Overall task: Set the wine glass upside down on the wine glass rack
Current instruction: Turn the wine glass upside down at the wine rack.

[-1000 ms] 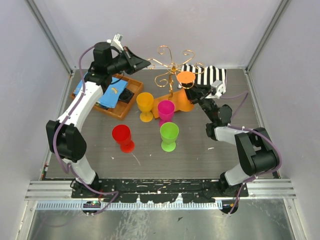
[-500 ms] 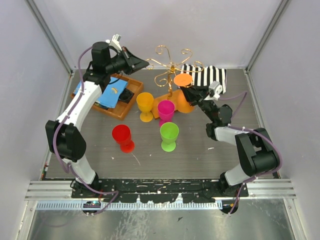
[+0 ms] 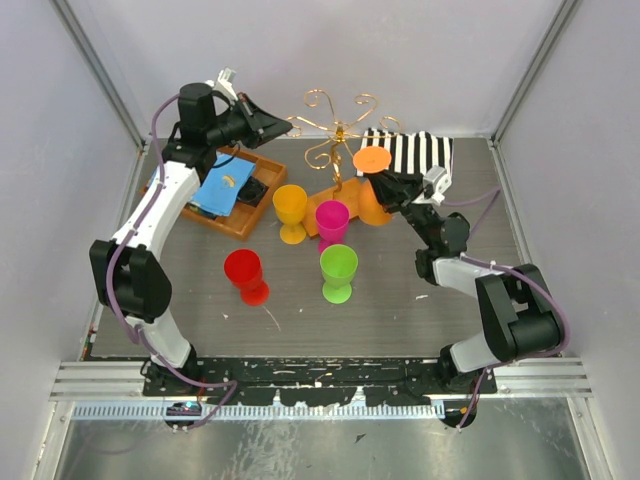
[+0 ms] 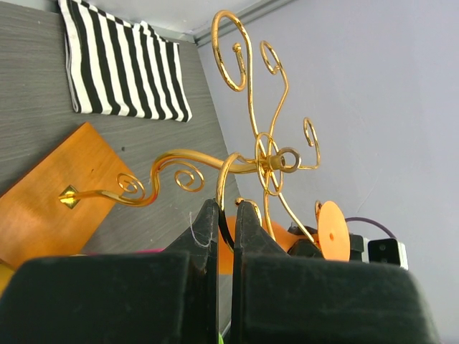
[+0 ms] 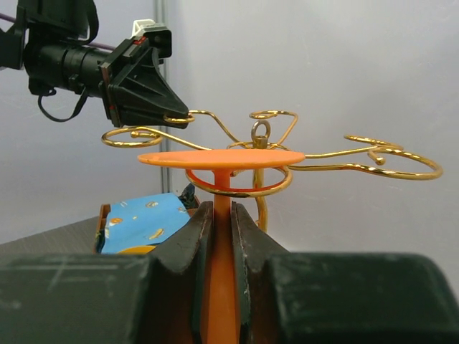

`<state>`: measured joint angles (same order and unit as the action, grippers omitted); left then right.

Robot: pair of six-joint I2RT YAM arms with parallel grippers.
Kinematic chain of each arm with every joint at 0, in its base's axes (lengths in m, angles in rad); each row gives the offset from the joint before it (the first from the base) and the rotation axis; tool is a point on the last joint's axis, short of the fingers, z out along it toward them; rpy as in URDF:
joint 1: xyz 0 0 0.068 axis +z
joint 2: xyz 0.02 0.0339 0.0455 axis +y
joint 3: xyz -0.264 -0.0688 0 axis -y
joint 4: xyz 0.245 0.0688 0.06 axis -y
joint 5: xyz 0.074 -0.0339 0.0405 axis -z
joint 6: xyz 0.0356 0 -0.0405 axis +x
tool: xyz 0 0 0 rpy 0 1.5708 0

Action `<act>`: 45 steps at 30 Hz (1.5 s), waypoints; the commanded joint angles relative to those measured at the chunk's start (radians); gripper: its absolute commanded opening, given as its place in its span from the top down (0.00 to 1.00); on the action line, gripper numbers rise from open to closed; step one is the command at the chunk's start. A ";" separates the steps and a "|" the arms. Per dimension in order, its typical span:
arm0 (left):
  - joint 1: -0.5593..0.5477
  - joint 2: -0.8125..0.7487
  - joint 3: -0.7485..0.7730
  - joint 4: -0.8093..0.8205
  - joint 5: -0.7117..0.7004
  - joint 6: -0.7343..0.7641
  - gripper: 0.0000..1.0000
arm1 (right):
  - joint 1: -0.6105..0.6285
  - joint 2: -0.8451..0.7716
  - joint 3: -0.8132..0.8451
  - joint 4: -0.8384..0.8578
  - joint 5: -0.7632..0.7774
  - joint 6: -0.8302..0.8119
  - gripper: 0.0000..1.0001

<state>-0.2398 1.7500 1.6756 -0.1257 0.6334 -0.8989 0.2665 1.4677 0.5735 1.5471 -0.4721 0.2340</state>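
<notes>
The left gripper [image 4: 226, 215] pinches a scroll arm of the wine glass rack [image 4: 75, 161], while the right gripper [image 5: 222, 213] pinches the stem of the upturned orange wine glass [image 5: 222, 159] beside that rack.

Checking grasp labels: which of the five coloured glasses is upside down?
The orange wine glass, foot up, stem clamped in the right gripper at the rack. The yellow, pink, green and red ones stand upright.

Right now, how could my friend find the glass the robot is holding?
Look at the gold wire rack at the back of the table. Just right of it, the right gripper pinches the stem of an orange glass. It is the only one upside down, flat foot on top; the yellow, pink, green and red glasses stand upright.
</notes>
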 commanded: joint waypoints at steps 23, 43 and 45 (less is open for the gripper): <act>0.024 0.046 0.039 0.015 0.014 0.074 1.00 | 0.000 0.077 0.134 0.008 0.061 -0.042 0.87; 0.024 0.043 0.039 0.014 0.021 0.076 0.79 | 0.000 0.062 0.111 -0.030 0.072 -0.043 0.54; 0.025 0.043 0.039 0.014 0.022 0.075 0.78 | 0.000 0.053 0.099 -0.025 0.073 -0.047 0.49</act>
<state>-0.2295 1.7775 1.6951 -0.1093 0.6563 -0.8780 0.2665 1.5696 0.6865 1.4731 -0.4187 0.1974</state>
